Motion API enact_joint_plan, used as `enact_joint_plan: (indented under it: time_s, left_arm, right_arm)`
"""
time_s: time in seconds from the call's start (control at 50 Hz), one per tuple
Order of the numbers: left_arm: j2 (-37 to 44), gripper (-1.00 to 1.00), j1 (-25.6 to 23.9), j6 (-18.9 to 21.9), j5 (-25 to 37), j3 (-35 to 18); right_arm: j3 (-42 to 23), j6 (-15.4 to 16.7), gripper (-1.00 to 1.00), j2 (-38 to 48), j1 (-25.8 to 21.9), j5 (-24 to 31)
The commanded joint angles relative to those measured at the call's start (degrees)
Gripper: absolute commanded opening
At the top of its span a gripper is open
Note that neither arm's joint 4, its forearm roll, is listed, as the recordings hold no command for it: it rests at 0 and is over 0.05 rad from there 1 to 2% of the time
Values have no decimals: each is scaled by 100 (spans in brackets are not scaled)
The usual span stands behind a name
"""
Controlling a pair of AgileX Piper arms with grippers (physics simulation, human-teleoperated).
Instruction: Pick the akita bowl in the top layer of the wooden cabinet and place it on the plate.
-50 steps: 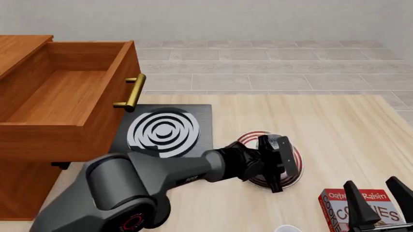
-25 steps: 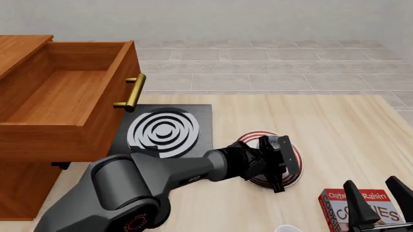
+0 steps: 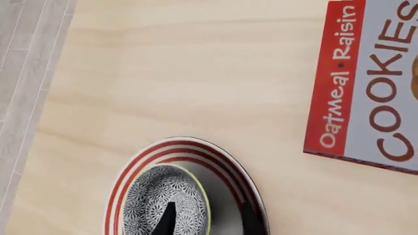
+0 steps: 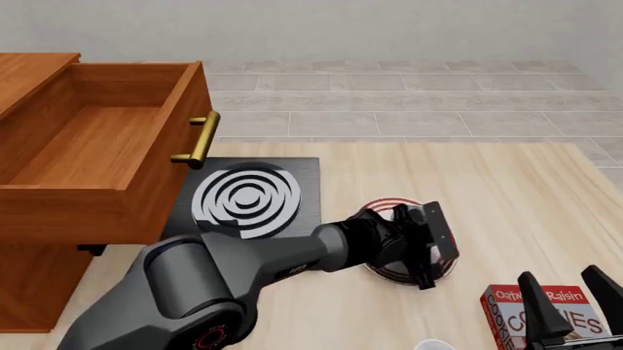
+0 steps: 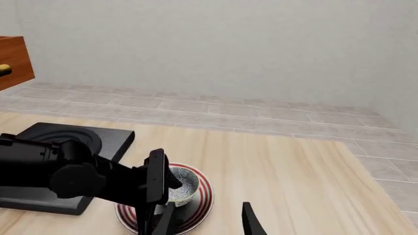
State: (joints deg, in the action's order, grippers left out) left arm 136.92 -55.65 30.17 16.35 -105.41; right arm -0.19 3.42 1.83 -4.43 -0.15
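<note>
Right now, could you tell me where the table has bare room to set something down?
Bare wood lies beyond the plate toward the far table edge and on to the right edge. It is crowded around the plate, where the left gripper straddles the akita bowl, with the stove slab left and the cookie box nearer.

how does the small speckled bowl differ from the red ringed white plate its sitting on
The small blue-black speckled bowl is deep with raised walls; the round white plate with red rings is flat and shallow. The bowl is clearly narrower, leaving the plate's ringed rim showing around it. The bowl's outside carries a dense dark speckle; the plate has plain concentric red bands. The bowl sits between the left gripper's fingers; the plate lies on the table. Both are round and white-based.
</note>
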Motion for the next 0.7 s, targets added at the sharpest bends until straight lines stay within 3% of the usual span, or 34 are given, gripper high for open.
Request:
enact_joint_plan:
  time_s: [0.02,0.7]
  left_arm:
    - [-50,100,-27,-13,78,-48]
    - [-704,100,6,246,-21,348]
  right_arm:
    - [0,3,100,-2,2,0]
    - [-3,77,100,19,-37,-41]
